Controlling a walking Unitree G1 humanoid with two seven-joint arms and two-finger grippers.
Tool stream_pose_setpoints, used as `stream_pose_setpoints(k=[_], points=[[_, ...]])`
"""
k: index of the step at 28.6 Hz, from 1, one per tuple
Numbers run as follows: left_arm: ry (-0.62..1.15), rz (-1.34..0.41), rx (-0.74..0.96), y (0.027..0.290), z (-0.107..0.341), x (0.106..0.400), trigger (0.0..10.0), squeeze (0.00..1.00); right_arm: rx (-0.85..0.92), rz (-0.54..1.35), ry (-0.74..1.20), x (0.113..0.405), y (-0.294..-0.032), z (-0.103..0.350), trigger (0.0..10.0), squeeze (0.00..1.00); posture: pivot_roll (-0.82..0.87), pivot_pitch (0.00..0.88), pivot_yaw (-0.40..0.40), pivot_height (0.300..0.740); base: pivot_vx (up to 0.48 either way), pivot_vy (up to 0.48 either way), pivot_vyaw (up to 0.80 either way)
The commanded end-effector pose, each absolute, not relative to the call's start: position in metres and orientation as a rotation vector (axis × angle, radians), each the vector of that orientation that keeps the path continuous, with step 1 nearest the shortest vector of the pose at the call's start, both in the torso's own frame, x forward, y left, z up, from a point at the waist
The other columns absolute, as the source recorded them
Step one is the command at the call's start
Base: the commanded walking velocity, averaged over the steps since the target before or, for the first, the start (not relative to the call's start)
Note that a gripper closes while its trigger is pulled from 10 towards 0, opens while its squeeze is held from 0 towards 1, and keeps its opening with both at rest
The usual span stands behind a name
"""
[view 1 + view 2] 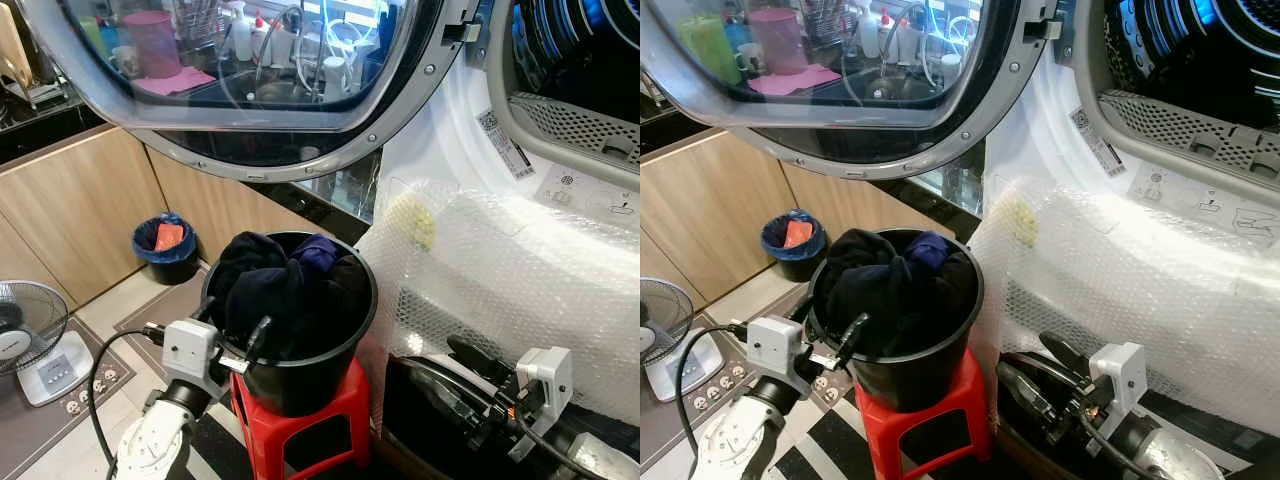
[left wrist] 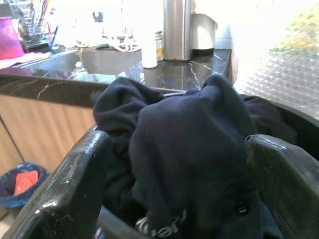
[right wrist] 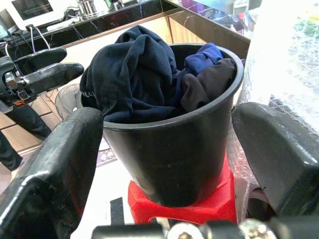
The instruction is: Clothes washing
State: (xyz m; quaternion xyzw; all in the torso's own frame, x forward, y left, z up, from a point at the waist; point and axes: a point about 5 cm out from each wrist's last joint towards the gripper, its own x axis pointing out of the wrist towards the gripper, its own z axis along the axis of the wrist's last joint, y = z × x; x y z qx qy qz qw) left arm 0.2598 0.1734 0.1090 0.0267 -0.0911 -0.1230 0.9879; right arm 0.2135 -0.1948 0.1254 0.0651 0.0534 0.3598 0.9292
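Observation:
A black bucket (image 1: 305, 385) heaped with dark navy clothes (image 1: 285, 290) stands on a red stool (image 1: 300, 435). Above it hangs the washer's open round door (image 1: 250, 100), with the drum opening (image 1: 585, 60) at upper right. My left gripper (image 1: 235, 320) is open at the bucket's near left rim; the clothes (image 2: 189, 149) lie just beyond its spread fingers (image 2: 65, 189). My right gripper (image 1: 450, 370) is open low on the right, apart from the bucket (image 3: 174, 149) and pointing towards it.
Bubble wrap (image 1: 500, 290) covers the machine's front to the right of the bucket. A small blue-lined trash bin (image 1: 165, 245) stands by wooden cabinets at the left. A fan (image 1: 30, 330) and a patterned mat (image 1: 90, 390) lie on the floor at the left.

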Motion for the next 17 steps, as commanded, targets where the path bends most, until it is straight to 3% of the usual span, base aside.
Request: stream_pose_setpoints(k=[1, 13, 17], points=[[-0.160, -0.231, 0.041, 0.182, 0.106, 0.262, 10.0, 0.00, 0.120, 0.739, 0.103, 0.211, -0.196, 0.130, 10.0, 0.00, -0.05, 0.114, -0.007, 0.740, 0.000, 0.000, 0.00], [-0.106, -0.252, 0.021, 0.193, 0.103, 0.287, 10.0, 0.00, 0.121, 0.729, 0.105, 0.205, -0.198, 0.133, 10.0, 0.00, -0.08, 0.133, -0.006, 0.740, 0.000, 0.000, 0.00], [-0.084, -0.338, 0.038, 0.187, 0.105, 0.295, 10.0, 0.00, 0.131, 0.746, 0.104, 0.199, -0.194, 0.136, 10.0, 0.00, -0.09, 0.138, 0.002, 0.740, 0.000, 0.000, 0.00]])
